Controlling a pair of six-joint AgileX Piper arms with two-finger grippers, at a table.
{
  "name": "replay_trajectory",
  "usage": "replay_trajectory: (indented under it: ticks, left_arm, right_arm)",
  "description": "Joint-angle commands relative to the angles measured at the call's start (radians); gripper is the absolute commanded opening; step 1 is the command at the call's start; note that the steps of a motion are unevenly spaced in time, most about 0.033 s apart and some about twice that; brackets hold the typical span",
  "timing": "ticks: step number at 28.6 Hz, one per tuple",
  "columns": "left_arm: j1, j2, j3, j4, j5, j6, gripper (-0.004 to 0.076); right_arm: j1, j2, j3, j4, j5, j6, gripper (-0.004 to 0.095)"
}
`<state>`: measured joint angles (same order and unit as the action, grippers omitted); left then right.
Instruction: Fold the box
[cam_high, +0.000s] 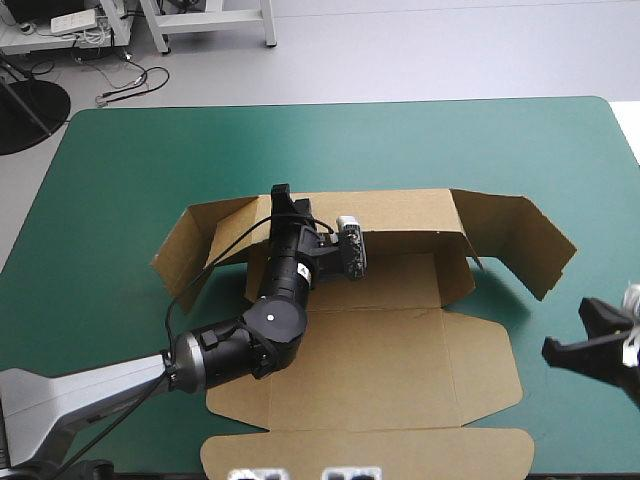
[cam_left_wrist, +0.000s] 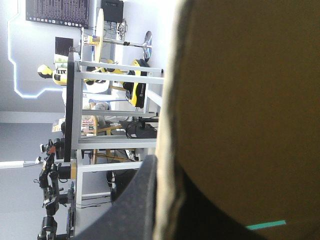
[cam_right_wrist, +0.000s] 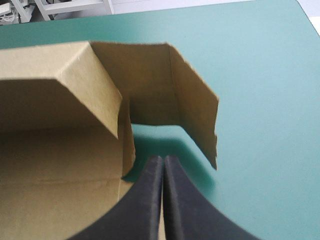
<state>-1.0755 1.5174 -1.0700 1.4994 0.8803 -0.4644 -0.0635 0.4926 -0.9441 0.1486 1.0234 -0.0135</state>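
Note:
The brown box (cam_high: 400, 350) lies open in the middle of the table, its base and front lid flat and its back wall (cam_high: 400, 212) raised. Both side flaps angle outward. My left gripper (cam_high: 283, 198) reaches across the base to the top edge of the back wall and is shut on it. In the left wrist view the board (cam_left_wrist: 250, 100) sits between the two black fingers. My right gripper (cam_high: 575, 335) hovers over the cover beside the box's right flap (cam_right_wrist: 195, 110). It (cam_right_wrist: 163, 161) is shut and holds nothing.
The teal-green cover (cam_high: 560, 150) lies bare beyond the box and to its right. The lid's front flap (cam_high: 370, 452) lies close to the table's near edge. The left arm lies low across the box's left half.

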Motion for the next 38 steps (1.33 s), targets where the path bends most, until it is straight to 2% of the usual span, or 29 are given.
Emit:
replay_trajectory:
  ticks: [1,9,19,24,28,34,38]
  left_arm:
    - [-0.009,-0.047,-0.025,0.065,0.024,-0.021,-0.001]
    - [-0.009,-0.047,-0.025,0.065,0.024,-0.019,-0.001]
    - [-0.009,-0.047,-0.025,0.065,0.024,-0.019,-0.001]
    - [-0.009,-0.047,-0.025,0.065,0.028,-0.025,-0.001]
    - [-0.009,-0.047,-0.025,0.065,0.037,-0.035,-0.001]
    - [-0.009,-0.047,-0.025,0.065,0.045,-0.055,-0.001]
    - [-0.009,-0.047,-0.025,0.065,0.045,-0.057,-0.001]
  right_arm:
    - [0.001,0.209,-0.18,0.035,-0.103,-0.024,-0.0012]
    - [0.001,0.655,-0.505,0.212,-0.083,-0.12,-0.002]
    - [0.001,0.985,-0.652,0.226,-0.023,-0.143,-0.002]
    - [-0.009,1.062,-0.65,0.236,0.035,-0.165,-0.002]
    - [-0.044,1.077,-0.648,0.324,0.086,-0.205,-0.002]
    - [-0.081,1.077,-0.646,0.349,0.228,-0.271,-0.002]
    - [-0.081,1.058,-0.623,0.381,0.228,-0.282,-0.002]
